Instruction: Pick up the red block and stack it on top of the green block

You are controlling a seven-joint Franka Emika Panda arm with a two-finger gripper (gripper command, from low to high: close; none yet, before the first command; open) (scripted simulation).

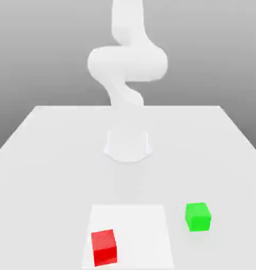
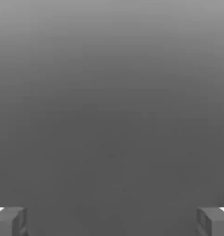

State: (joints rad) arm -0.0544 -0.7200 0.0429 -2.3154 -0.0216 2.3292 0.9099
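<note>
The gripper (image 2: 112, 221) has its fingers spread wide, holding nothing. The red block (image 1: 104, 247) sits near on the table (image 1: 45, 158), at the exterior view's left; the green block (image 1: 198, 216) lies apart to its right. The red block looks light, rigid and smooth; pinch two opposite flat faces.
</note>
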